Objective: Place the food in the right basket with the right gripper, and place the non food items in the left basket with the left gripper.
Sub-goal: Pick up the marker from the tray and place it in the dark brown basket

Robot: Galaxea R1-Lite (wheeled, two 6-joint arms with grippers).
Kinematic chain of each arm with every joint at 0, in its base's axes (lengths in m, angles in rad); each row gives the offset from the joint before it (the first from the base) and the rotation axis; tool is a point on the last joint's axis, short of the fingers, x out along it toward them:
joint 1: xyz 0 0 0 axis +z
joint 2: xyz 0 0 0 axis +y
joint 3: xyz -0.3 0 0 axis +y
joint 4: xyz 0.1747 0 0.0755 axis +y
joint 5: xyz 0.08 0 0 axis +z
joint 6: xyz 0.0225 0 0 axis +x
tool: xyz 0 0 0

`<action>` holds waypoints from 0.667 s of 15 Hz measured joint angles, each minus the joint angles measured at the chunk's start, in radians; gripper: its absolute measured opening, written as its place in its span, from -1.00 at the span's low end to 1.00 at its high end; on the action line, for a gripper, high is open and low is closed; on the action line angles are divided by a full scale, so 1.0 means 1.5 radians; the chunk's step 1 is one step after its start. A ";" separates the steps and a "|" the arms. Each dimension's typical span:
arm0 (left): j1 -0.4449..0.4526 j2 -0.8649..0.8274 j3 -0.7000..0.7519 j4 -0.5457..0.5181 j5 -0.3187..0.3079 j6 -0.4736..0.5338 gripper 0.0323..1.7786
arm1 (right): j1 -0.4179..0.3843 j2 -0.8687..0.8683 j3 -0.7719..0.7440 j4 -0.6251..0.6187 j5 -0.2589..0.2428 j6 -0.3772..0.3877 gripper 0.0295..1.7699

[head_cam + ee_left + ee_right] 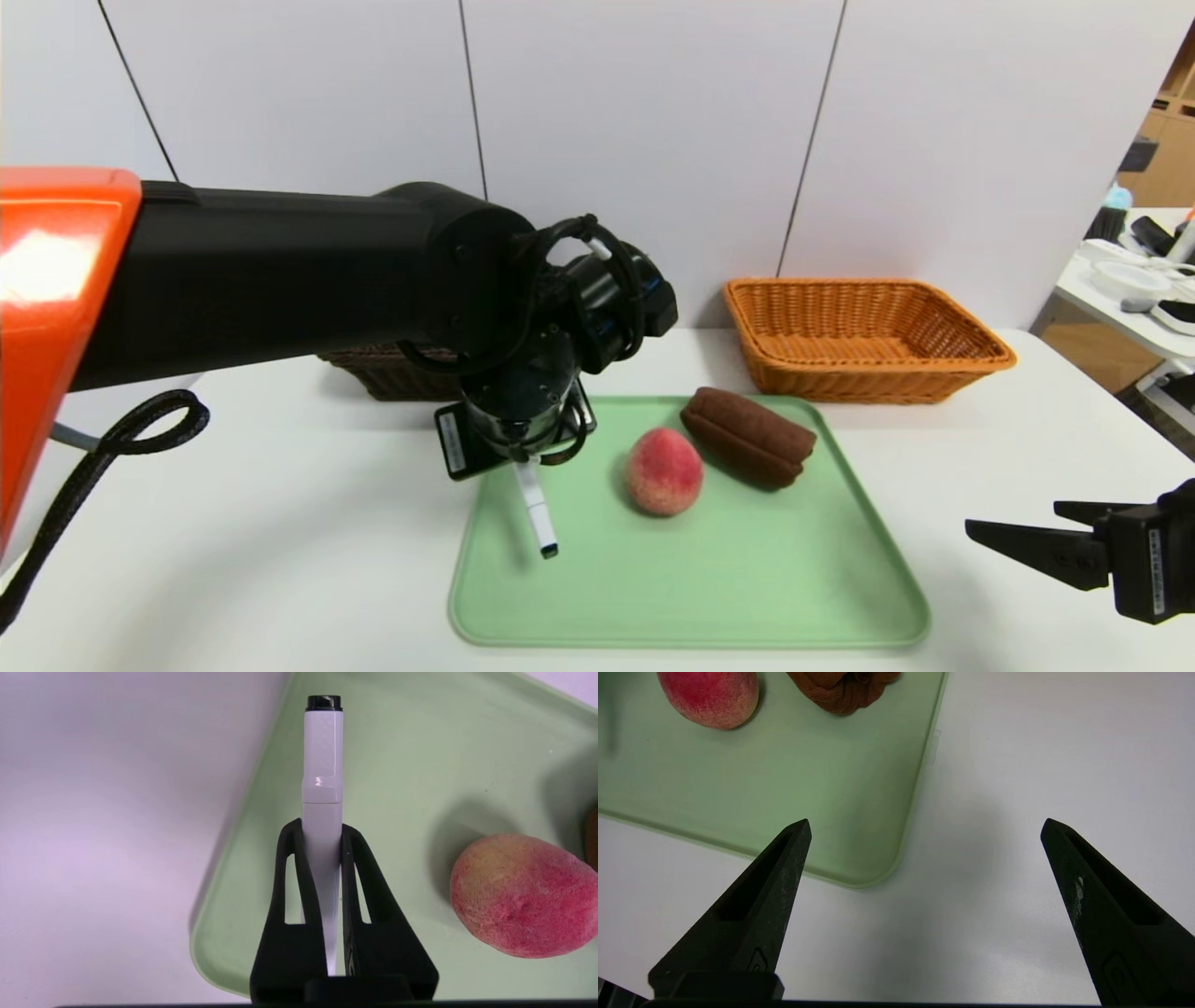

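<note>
My left gripper (321, 833) is shut on a white marker (322, 765) with a black end, which it holds above the left part of the green tray (747, 597). In the head view the marker (536, 511) hangs down from under the left wrist. A red-yellow peach (663, 471) and a brown bread roll (749, 436) lie on the tray. The peach (523, 896) also shows beside the left gripper. My right gripper (1013, 527) is open, low over the table to the right of the tray; from its wrist I see the peach (710, 695) and roll (840, 688).
An orange wicker basket (864, 336) stands at the back right. A dark brown basket (378, 373) at the back left is mostly hidden behind my left arm. The white table (233, 560) surrounds the tray. A side table with clutter (1139, 280) is at the far right.
</note>
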 joint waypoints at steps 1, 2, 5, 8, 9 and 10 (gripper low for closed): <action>0.006 -0.008 0.000 0.000 0.003 0.018 -0.85 | 0.000 -0.003 0.001 0.000 0.000 0.000 0.92; 0.010 -0.015 0.000 -0.001 0.004 0.034 -0.85 | 0.000 -0.005 0.002 0.001 0.000 0.000 0.92; 0.038 -0.038 0.000 -0.001 0.002 0.084 -0.85 | 0.000 -0.012 0.005 0.000 0.001 0.000 0.92; 0.099 -0.067 -0.001 -0.021 -0.002 0.188 -0.85 | 0.000 -0.021 0.011 0.000 0.001 0.001 0.92; 0.124 -0.077 -0.005 -0.039 -0.008 0.235 -0.85 | -0.001 -0.024 0.014 0.000 0.001 0.001 0.92; 0.148 -0.088 -0.011 -0.056 -0.023 0.284 -0.85 | -0.001 -0.025 0.018 0.000 0.001 0.001 0.92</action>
